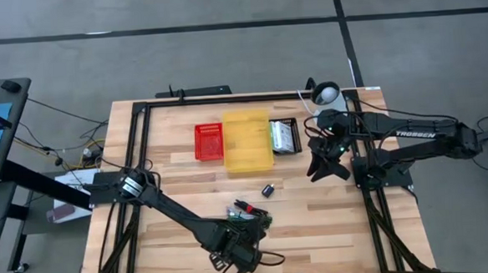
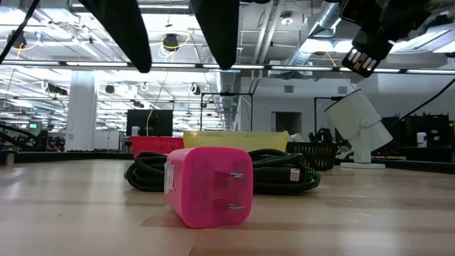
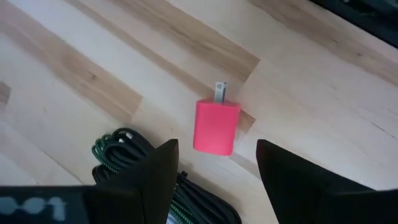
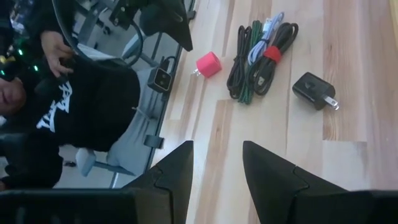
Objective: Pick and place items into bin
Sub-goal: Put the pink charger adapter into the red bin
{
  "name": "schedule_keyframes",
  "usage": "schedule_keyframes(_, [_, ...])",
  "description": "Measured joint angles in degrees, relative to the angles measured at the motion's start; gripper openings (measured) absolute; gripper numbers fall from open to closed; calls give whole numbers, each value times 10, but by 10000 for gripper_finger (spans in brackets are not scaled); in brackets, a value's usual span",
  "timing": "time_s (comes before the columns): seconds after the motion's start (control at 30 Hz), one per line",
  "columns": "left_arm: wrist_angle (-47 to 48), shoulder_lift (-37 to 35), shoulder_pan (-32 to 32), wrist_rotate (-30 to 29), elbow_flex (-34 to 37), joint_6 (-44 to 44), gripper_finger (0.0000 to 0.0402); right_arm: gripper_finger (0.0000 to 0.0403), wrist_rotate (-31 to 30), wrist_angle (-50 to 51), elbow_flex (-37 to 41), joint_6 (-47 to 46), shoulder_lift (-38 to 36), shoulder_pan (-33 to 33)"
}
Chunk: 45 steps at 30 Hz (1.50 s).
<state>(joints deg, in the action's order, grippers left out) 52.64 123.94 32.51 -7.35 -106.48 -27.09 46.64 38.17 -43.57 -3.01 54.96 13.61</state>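
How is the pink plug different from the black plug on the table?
The pink plug is bright pink; the black plug is dark. The pink plug lies beside the cable bundle near the left hand; the black plug lies apart, nearer the bins. Both have two metal prongs.

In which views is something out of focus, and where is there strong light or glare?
Low view: the pink charger is near and sharp, while bright ceiling lights glare in the room behind. Left wrist view: the left gripper shows as soft, dark shapes over the charger. Right wrist view: the right gripper is equally blurred, but the black cords stay clear.
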Motion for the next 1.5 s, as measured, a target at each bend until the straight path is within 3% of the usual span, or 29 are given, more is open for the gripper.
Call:
schedule_keyframes(0.47, [5,0,9,-39,0,26,226,133,0,-14,0,-81,0,0])
schedule_keyframes(0.83, [3,37,16,-34,-1,-14,225,134,0,-12,0,-72,0,0])
schedule_keyframes(1.5, [-23,37,4,-56,-3,-35,224,134,3,13,0,-60,0,0])
